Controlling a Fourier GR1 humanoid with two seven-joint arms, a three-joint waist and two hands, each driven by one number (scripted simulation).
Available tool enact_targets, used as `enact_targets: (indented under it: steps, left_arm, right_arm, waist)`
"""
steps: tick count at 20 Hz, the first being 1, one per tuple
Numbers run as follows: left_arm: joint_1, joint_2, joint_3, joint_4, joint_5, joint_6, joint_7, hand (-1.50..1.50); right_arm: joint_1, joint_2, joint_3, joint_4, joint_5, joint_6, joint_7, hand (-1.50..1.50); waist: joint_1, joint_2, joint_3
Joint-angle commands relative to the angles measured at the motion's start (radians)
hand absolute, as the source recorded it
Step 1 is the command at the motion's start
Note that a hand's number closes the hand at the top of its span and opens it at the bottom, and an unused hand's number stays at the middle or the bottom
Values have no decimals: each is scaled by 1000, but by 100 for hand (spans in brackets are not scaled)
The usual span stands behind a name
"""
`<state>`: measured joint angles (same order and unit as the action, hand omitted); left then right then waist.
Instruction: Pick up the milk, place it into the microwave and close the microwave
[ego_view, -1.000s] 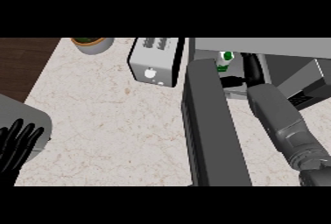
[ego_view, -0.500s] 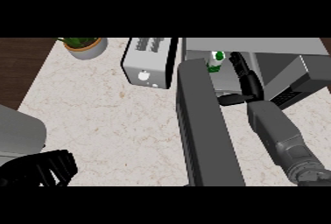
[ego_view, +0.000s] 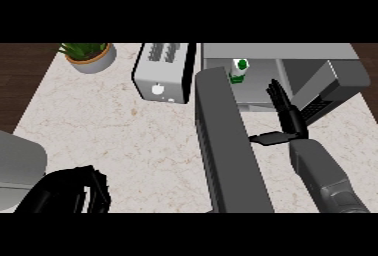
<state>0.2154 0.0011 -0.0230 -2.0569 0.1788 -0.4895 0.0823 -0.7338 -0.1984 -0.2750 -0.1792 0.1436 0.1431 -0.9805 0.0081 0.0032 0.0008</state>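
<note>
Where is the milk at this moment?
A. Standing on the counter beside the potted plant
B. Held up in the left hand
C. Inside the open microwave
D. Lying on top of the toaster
C: the milk stands inside the microwave, whose door hangs open; the right hand is open beside it.

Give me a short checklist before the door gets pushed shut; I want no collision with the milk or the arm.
1. Milk inside the microwave: ok, standing upright near the back.
2. Right hand released the milk: ok, fingers straight, apart from it.
3. Right hand out of the cavity: not ok, fingers reach into the opening.
4. Microwave door open: ok, swung wide.
5. Left hand near the door: not ok, low at the left.
</note>
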Motion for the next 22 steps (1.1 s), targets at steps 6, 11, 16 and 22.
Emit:
enact_targets:
  steps: [6,11,16,22]
  left_arm:
    - [-104,-1,-174,49,-126,100,16,150]
    - [-263,-1,-262,216,-190,176,-8,150]
    - [-337,-1,-378,385,-264,243,-95,150]
    - [-500,-1,-485,754,-323,377,-227,150]
  right_arm:
    - [256,-10,37,-169,-24,81,-54,-150]
    - [357,-37,64,-314,-46,140,-25,-150]
    - [486,-79,72,-438,-83,181,-18,-150]
    - [564,-104,114,-585,-92,181,-16,-150]
  waist:
    - [-29,-11,-2]
    - [-38,-9,-2]
    - [-33,-7,-2]
    - [-57,-1,-3]
